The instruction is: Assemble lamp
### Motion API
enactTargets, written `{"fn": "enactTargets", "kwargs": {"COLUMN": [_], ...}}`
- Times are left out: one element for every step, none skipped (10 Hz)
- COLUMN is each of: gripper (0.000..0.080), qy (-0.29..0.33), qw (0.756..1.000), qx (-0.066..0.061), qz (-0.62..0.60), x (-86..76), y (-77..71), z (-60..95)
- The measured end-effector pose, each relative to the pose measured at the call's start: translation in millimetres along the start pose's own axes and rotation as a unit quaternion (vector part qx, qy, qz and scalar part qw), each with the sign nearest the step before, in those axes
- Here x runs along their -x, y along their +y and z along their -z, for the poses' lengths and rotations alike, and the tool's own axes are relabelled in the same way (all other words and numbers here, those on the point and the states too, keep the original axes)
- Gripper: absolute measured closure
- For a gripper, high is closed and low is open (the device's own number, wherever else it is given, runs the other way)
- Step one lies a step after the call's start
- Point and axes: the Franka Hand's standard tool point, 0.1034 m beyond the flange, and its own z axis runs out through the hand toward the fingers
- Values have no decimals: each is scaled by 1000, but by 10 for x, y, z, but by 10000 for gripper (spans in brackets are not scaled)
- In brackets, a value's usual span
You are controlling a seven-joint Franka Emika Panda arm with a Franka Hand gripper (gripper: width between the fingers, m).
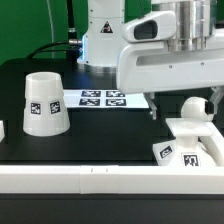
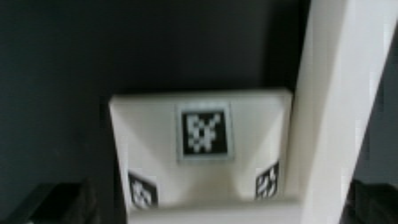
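The lamp base (image 1: 190,140) lies at the exterior view's right against the white border bar, with the round bulb (image 1: 194,108) standing on it. The tapered shade (image 1: 45,103) stands alone at the exterior view's left. My gripper (image 1: 186,97) hangs just above the bulb, fingers spread to either side of it. In the wrist view the base (image 2: 199,125) shows its square tag. My gripper (image 2: 214,208) is open, its dark fingertips (image 2: 54,205) at the frame's corners. A blurred white shape lies between them, and I cannot tell whether they touch it.
The marker board (image 1: 105,98) lies flat on the black table behind the shade. Long white border bars (image 1: 100,180) run along the front and beside the base (image 2: 338,100). The robot's pedestal (image 1: 100,40) stands at the back.
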Motion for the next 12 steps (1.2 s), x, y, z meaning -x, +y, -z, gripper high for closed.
{"fn": "enactTargets", "kwargs": {"gripper": [101,101,101,101,101,101,101,101,101,101,101,101], "qy": [-6,-11,-13,-12,-16,-29,-33,-56,-107,-156,-185,-216], "qw": [1000,1000,1000,1000,1000,999,999,998,991,984,976,968], "qx": [0,0,0,-1,0,2,3,4,-7,-10,-20,-31], "qz": [-15,-22,-20,-16,-16,-14,-14,-28,-79,-91,-109,-124], "x": [176,323,392,366,377,396,398,443,504,499,495,510], "y": [-121,-233,-293,-276,-271,-268,-268,-252,-247,-277,-324,-350], "z": [17,-33,-65,-55,-60,-64,-64,-72,-80,-77,-74,-73]}}
